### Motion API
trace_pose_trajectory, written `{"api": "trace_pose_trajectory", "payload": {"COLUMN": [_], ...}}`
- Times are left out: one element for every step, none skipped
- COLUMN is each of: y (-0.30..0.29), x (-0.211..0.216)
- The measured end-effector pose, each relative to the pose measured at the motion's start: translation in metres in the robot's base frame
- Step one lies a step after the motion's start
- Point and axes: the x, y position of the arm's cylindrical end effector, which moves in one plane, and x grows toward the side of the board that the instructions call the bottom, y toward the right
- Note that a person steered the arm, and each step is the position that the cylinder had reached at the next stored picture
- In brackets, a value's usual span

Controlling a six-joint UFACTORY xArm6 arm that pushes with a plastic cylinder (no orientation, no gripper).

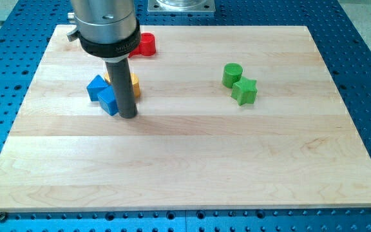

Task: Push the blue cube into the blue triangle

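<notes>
Contact is apparently made already: the blue wooden cube (109, 100) touches the blue wooden triangle (96, 86), so little pushing seems left. The dark rod's tip (128, 116) stands just right of the cube, touching or nearly so. No jaws exist, so none open or close. An orange block (133, 84) sits behind the rod.

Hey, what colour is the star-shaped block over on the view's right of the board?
Green. The star sits just below a green cylinder, clearest in the camera view.
</notes>
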Motion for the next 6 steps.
{"api": "trace_pose_trajectory", "payload": {"y": [-0.015, -0.04, -0.034, -0.081, -0.204, -0.196], "x": [0.022, 0.003, 0.013, 0.026, -0.009, -0.074]}}
